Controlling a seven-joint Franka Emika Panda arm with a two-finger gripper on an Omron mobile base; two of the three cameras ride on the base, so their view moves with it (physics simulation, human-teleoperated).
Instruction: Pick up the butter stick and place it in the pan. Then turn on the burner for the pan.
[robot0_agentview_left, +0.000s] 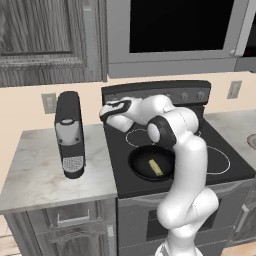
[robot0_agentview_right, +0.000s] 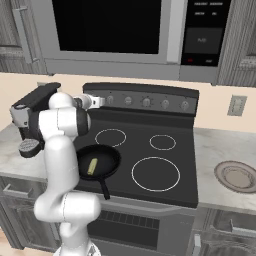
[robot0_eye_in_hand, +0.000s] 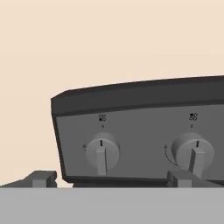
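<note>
butter stick pale yellow, lying flat inside pan; black pan sits on front-left burner, handle pointing toward stove front.

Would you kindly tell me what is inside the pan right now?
The pan holds the butter stick, lying flat on its base. In the left base view the arm covers the pan's right rim.
</note>
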